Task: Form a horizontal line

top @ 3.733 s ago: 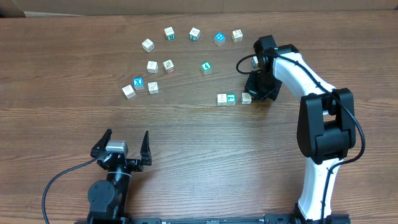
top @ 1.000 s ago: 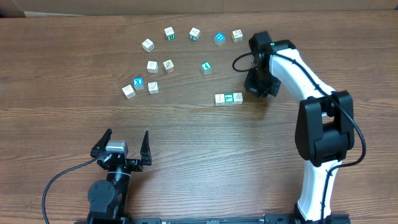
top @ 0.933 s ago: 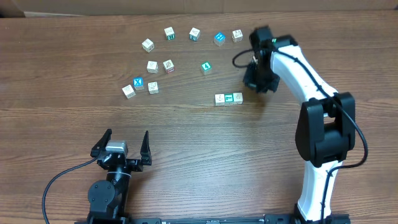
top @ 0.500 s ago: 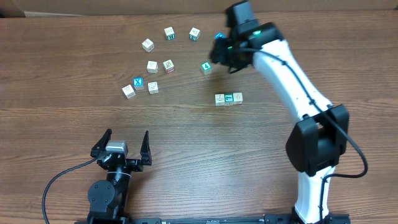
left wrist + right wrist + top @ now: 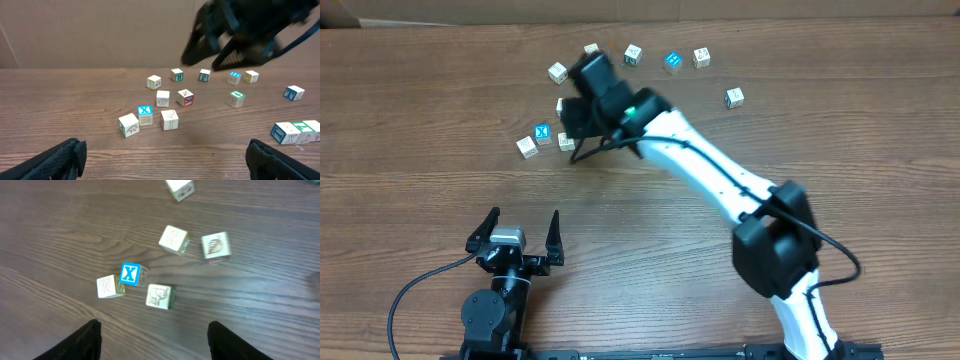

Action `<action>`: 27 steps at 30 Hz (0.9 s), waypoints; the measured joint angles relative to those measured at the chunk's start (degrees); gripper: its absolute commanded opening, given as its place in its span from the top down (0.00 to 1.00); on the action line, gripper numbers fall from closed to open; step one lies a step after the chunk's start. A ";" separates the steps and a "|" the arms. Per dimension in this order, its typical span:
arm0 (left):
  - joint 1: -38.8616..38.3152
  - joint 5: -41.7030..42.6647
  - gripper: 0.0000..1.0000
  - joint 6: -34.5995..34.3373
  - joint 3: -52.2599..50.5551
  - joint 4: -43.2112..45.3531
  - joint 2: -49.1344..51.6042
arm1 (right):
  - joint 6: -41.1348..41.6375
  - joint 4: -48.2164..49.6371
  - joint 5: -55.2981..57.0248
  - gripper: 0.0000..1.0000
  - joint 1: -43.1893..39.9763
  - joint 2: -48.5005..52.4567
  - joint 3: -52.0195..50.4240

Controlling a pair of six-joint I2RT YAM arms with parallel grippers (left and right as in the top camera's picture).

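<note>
**Row part-built, right jaws empty over the loose cubes**

Your horizontal line (image 5: 296, 131) lies on the bench (image 5: 440, 190), at the right edge of the left wrist view. It shows a blue-faced cube, a green-faced one and a whitish one, side by side and touching. The frame edge cuts the row, so you cannot be sure where it ends. From overhead, the right arm (image 5: 700, 175) hides it altogether. With about three cubes placed, I judge the row begun but not finished.

The right jaws stand spread wide with nothing between them. They hang over the left-hand cluster: the blue X cube (image 5: 130, 274), a whitish cube (image 5: 109, 286) that appears to touch it, and another whitish cube (image 5: 160, 296) just beside. None of these is gripped. The left jaws are also spread and empty, near the bench's front edge and well apart from every cube.

What is left, as I read it, is to take one loose cube, carry it to the row and set it flush against an end cube.
</note>
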 measured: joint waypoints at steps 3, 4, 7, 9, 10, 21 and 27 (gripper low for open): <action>0.00 0.00 0.01 0.00 0.00 0.00 0.00 | -0.07 1.95 1.99 0.32 1.33 2.27 0.00; 0.00 0.00 0.01 0.00 0.00 0.00 0.00 | -0.09 2.32 2.38 0.32 1.55 2.84 0.00; 0.00 0.00 0.00 0.00 -0.02 0.00 0.00 | -0.17 3.19 3.21 0.32 1.60 4.31 0.00; 0.00 0.00 0.00 0.00 0.00 0.00 0.00 | -0.20 3.63 3.67 0.32 1.55 5.05 0.00; 0.00 0.00 0.01 0.00 0.00 0.00 0.00 | -0.20 3.96 3.91 0.32 1.55 5.38 0.00; 0.00 0.00 0.01 0.00 -0.02 0.00 0.00 | -0.17 8.04 4.17 0.33 1.64 9.64 0.00; 0.00 0.00 0.00 0.00 0.00 0.00 0.00 | -0.17 10.19 4.37 0.33 1.86 11.98 0.00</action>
